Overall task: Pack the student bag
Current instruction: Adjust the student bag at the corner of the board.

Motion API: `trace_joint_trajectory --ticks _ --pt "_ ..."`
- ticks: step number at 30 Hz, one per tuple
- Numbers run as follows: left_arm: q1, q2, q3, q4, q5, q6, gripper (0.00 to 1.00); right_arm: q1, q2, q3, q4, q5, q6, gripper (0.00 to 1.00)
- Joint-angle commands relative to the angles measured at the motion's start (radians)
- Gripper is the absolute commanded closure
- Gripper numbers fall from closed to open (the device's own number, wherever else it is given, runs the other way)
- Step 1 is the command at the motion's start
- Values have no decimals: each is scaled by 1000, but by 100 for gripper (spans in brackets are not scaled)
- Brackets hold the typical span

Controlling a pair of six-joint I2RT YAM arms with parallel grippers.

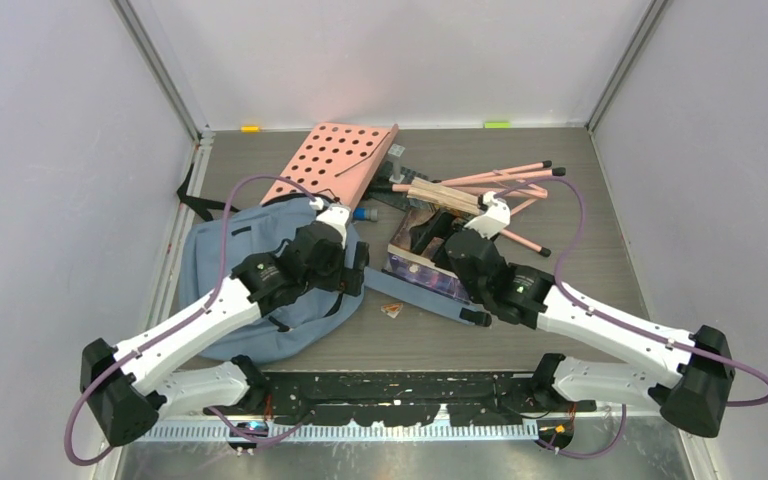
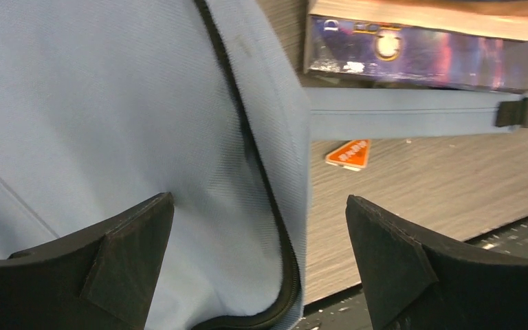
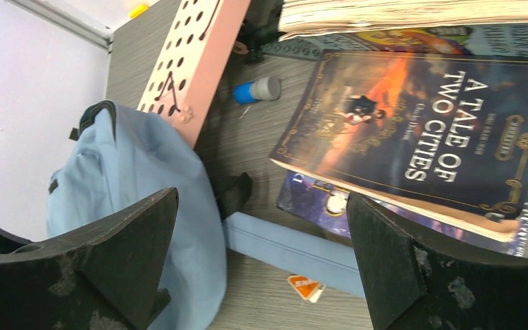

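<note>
On the left half of the bench [image 1: 610, 250] lies the student bag [image 1: 205, 265], flat, blue-grey, black straps trailing toward the left wall. Pink perforated board [image 1: 335, 160] sits just behind, its near corner meeting the bag's top edge.

Left hand [image 2: 258, 199] hovers low over the bag's right edge, spread apart, gripping nothing; only fabric and black zipper trim [image 2: 247, 151] sit below it. Can't tell whether the zipper is undone.

Right hand [image 3: 261, 196] hangs over a skewed book stack [image 1: 415, 272] mid-bench, also spread apart and empty. Two Cities paperback [image 3: 426, 144] lies on a purple-covered book [image 3: 309, 199], with more books behind.

Blue strap [image 2: 399, 113] runs from the bag along the purple book's near edge; under it or just beside, unclear. Small orange tag [image 2: 349, 152] lies near the strap, glue stick [image 3: 256, 89] beside the board, pink rods [image 1: 500, 185] at back right.

Judgement: looks like nothing is packed yet and the bag mouth needs opening first.

Risks:
- Left hand closing here would likely pinch one soft layer and drag the whole bag instead of parting it.
- A dragged bag tugs the strap, which could shove the stack.
- Right hand taking the paperback off a skewed stack may slide it away or lift two books.
- Both arms crowd the strap area, so they could collide if they move in together.
- The limp rim could snag a book corner on the way in.
</note>
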Motion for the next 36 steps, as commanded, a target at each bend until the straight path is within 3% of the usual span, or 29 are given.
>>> trace_joint_trajectory --ticks 1,3,5,6,8,10,12,18,26,32,36 --pt "-33 19 24 -16 -179 10 0 2 -80 -26 -24 101 -15 1" --pt "-48 45 31 -42 -214 37 1 2 -99 -35 -38 113 -15 1" --pt "-82 58 51 -87 -291 67 14 2 -117 -39 -48 124 -17 1" --pt "-95 48 58 -102 -330 80 26 3 -124 -44 -49 124 -23 1" --pt "-101 2 66 -115 -381 113 61 2 -147 -54 -54 128 -34 1" --pt "-101 -69 69 -114 -410 146 83 2 -178 -55 -68 139 -41 2" --pt "-99 -140 87 -135 -434 171 99 2 -200 -54 -90 151 -50 2" --pt "-99 -313 236 -254 -545 312 100 2 -244 -33 -160 177 -86 2" --pt "-99 -356 514 -395 -755 607 100 2 -246 -1 -237 155 -134 2" --pt "-99 -364 585 -427 -764 747 100 2 -204 -8 -228 65 -164 3" --pt "-99 -285 521 -480 -678 758 100 2 -162 -32 -213 20 -160 4"
